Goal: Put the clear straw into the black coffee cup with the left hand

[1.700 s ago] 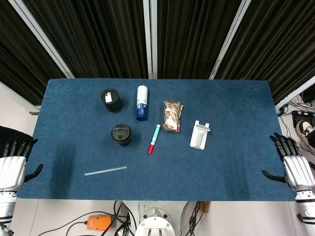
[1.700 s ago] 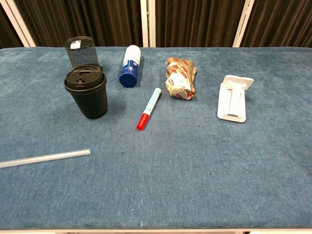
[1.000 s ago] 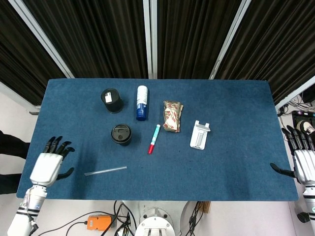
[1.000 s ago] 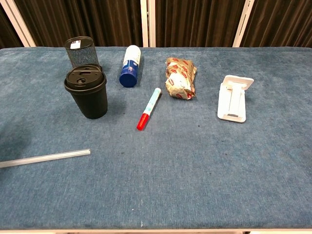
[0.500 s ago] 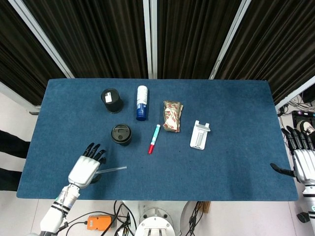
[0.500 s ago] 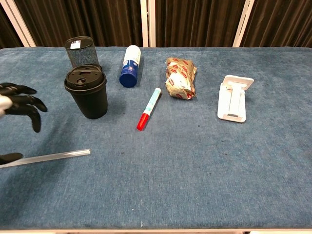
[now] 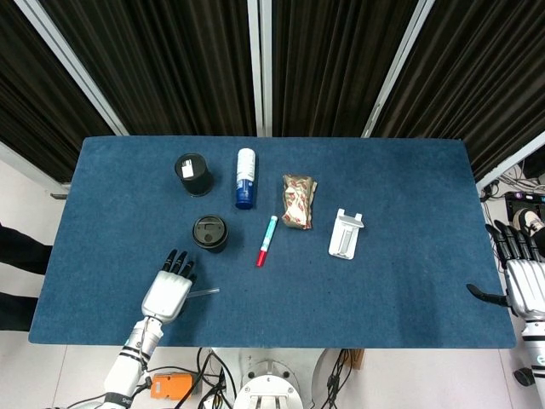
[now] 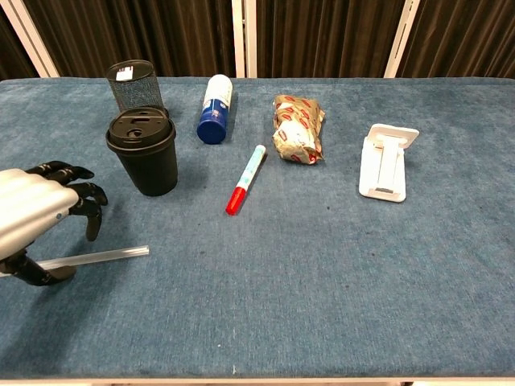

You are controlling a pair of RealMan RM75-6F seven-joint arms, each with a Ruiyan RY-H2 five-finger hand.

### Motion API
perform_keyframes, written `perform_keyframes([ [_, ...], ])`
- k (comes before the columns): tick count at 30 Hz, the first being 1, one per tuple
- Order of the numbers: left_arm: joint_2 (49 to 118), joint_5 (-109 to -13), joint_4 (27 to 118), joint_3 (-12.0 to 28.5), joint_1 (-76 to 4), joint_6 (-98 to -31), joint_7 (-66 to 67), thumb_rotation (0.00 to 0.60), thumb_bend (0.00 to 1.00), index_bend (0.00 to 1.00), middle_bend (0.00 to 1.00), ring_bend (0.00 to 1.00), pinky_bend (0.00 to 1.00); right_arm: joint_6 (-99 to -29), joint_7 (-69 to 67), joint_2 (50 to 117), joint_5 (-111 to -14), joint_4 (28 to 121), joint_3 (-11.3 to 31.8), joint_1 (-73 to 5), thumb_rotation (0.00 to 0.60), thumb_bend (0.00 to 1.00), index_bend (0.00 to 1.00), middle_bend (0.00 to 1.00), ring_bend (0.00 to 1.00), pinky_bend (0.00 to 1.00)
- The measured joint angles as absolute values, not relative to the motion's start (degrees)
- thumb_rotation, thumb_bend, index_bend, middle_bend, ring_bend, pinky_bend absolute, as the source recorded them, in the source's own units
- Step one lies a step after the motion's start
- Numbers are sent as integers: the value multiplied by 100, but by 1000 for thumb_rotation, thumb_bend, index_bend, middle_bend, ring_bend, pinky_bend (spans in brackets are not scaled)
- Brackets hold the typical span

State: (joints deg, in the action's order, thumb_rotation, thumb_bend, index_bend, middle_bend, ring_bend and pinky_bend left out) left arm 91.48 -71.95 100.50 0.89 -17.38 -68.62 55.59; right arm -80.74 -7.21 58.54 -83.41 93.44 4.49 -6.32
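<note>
The left robot hand (image 8: pixel 36 221), fingers spread and curled, hovers over the clear plastic straw (image 8: pixel 105 256) lying flat on the blue felt-covered bench (image 8: pixel 322 281), just in front of the lidded black coffee cup (image 8: pixel 146 153). The right robot hand (image 7: pixel 519 277) hangs open, fingers apart, off the bench's right edge.

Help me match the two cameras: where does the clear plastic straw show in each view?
Head view: the clear plastic straw lies near the table's front edge, left of centre, its left part hidden under the left hand.
Chest view: it lies at lower left, running out from under that hand.
Shared landmark: the lidded black coffee cup, just beyond the straw.
</note>
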Motion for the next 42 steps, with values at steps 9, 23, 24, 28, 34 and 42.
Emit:
perform_keyframes([
  [9, 9302, -6948, 9922, 31, -1824, -6921, 5520, 600, 213, 503, 214, 56, 0, -8010, -730, 5890, -8306, 9319, 454, -656, 600, 221, 0, 66, 0, 24],
  [23, 9343, -6898, 9781, -87, -1913, -6972, 5305, 600, 305, 563, 253, 63, 0, -7948, -721, 5904, -8251, 9302, 458, -669, 600, 221, 0, 66, 0, 24],
  [24, 9333, -6902, 9781, -92, -1915, -6975, 5275, 600, 313, 567, 254, 64, 0, -7949, -722, 5902, -8251, 9305, 459, -669, 600, 221, 0, 66, 0, 24],
  [28, 9258, -6994, 9796, -108, -1906, -7024, 5029, 600, 343, 579, 255, 64, 0, -7951, -721, 5902, -8245, 9312, 457, -663, 600, 221, 0, 66, 0, 25],
  [34, 8956, -7276, 9958, -92, -1815, -7213, 4200, 600, 345, 582, 255, 64, 0, -7896, -702, 5906, -8242, 9312, 436, -672, 600, 222, 0, 66, 0, 25],
  [42, 8279, -7704, 10334, 162, -1624, -7652, 2203, 600, 352, 582, 255, 55, 0, -7578, -606, 5991, -8264, 9282, 315, -766, 600, 222, 0, 66, 0, 24],
])
